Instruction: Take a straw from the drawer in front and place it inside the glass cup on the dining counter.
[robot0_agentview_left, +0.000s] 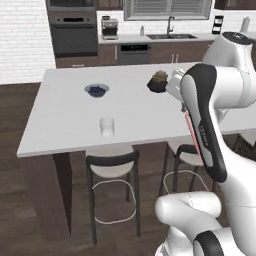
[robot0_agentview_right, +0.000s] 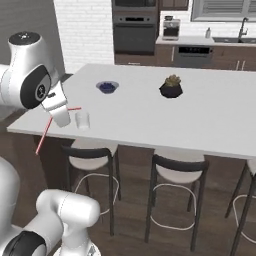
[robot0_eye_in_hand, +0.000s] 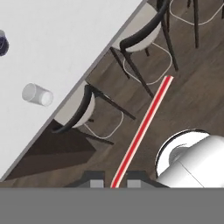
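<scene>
End effector (robot0_eye_in_hand: 115, 183) closed on the straw (robot0_eye_in_hand: 144, 127), pinching one end between its two dark finger tips; the straw's free length slants away over the dark wood floor (robot0_eye_in_hand: 192, 96), past the stools (robot0_eye_in_hand: 131, 43) tucked under the desk (robot0_agentview_left: 65, 115). In the right base view the end effector (robot0_agentview_right: 61, 116) is raised at the near edge of the white desk, just beside the glass cup (robot0_agentview_right: 82, 120), which stands upright near that edge. Farther back on the desk: a small bowl of blue berries (robot0_agentview_left: 96, 90) and a dark potted plant (robot0_agentview_left: 158, 82).
</scene>
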